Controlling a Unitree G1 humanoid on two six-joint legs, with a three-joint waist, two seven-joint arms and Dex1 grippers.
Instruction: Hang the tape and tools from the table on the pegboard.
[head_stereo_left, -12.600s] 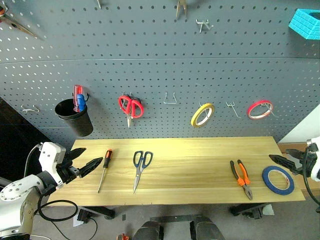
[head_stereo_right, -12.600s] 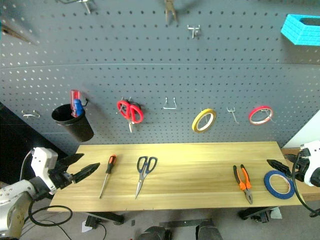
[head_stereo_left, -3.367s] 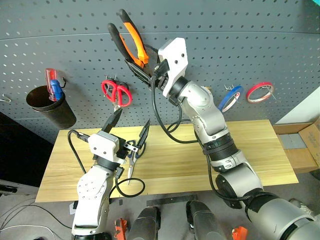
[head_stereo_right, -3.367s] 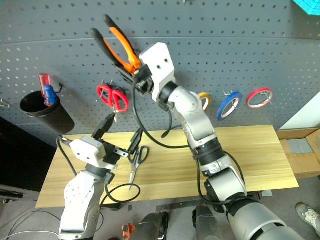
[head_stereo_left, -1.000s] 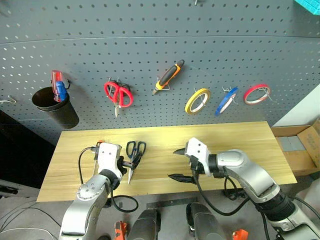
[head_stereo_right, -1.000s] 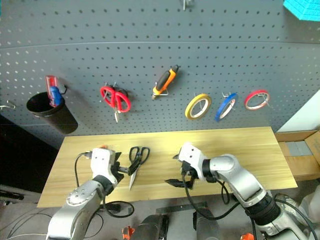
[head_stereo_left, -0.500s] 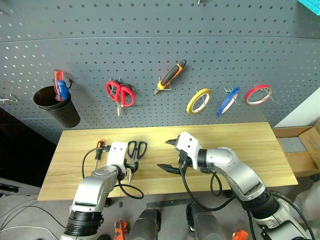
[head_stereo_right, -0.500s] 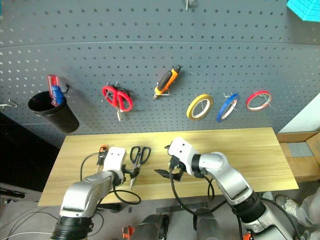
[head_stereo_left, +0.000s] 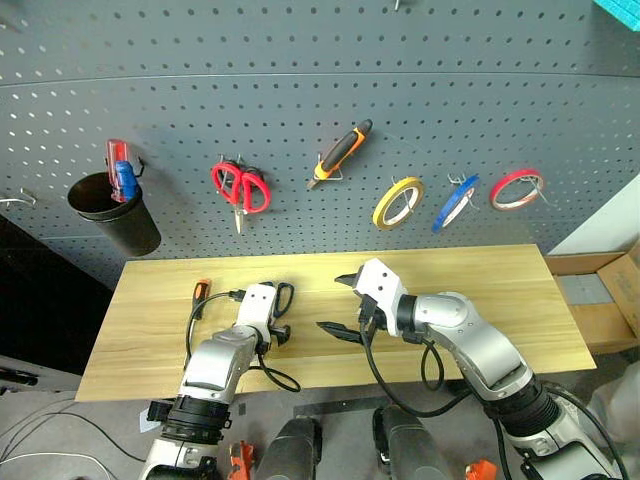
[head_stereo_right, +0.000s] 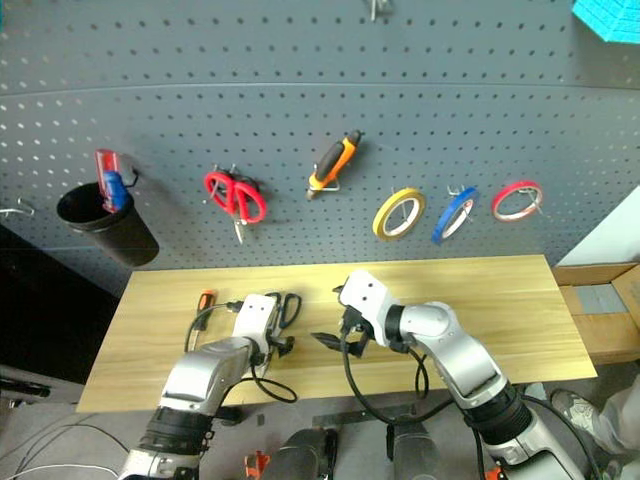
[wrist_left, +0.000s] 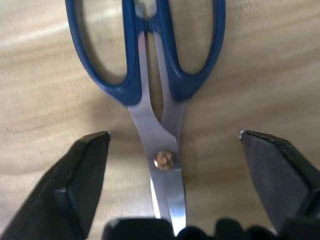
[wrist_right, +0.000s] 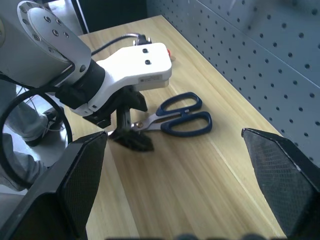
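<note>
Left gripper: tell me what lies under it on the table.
Under the left gripper lie the blue-looped scissors, flat on the table, pivot between its open fingers. The blade tips are covered by the gripper.

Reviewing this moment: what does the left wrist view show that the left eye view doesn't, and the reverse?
Left wrist view: the pivot screw of the scissors, with the open left gripper straddling it, fingers clear of the blades. Left eye view: the pegboard with pliers and blue tape hung, the screwdriver lying on the table, the open right gripper. Both: the scissors flat on the table.
</note>
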